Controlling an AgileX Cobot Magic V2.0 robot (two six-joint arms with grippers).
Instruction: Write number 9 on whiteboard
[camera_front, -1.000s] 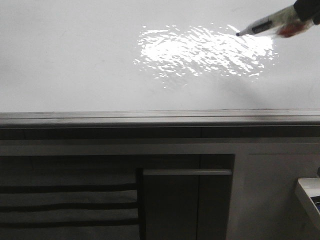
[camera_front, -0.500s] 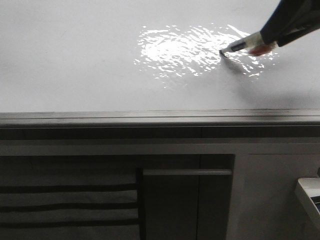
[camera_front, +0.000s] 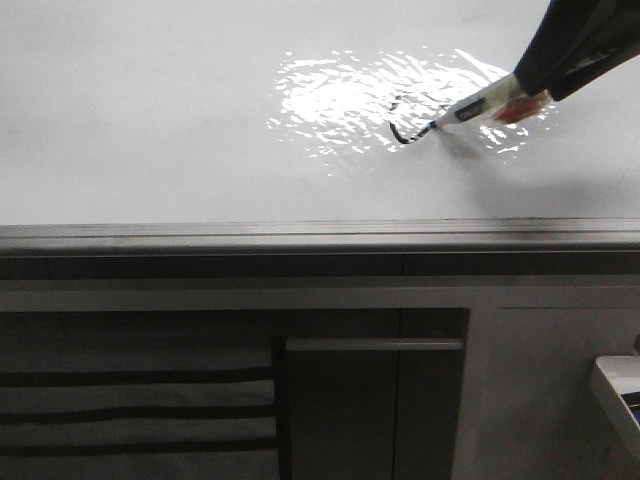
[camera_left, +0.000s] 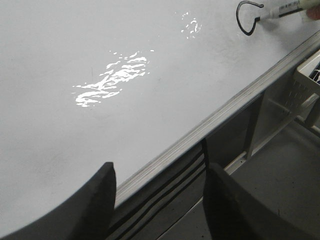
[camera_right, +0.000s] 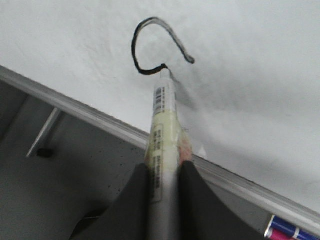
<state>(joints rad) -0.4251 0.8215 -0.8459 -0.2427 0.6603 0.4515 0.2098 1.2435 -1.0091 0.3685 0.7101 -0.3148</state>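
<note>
We see the right gripper (camera_right: 162, 172) mostly cut off at the front view's edge, only a dark arm shape showing; in its own wrist view the 2 fingers (camera_right: 135, 200) pinch a marker (camera_right: 162, 135) tight. The marker's label is too blurred to read. The marker tip touches the whiteboard (camera_front: 150, 120) at the end of an open black hook, the number 9 (camera_right: 145, 50) with its loop unclosed and no tail drawn, lying just beyond the fingertips. Glare partly washes out the stroke in the front view. The board's grey edge strip (camera_right: 90, 117) runs close below the marker. The left gripper (camera_left: 160, 200) hangs with fingers wide apart and nothing between them, over that strip, the stroke well away from it.
</note>
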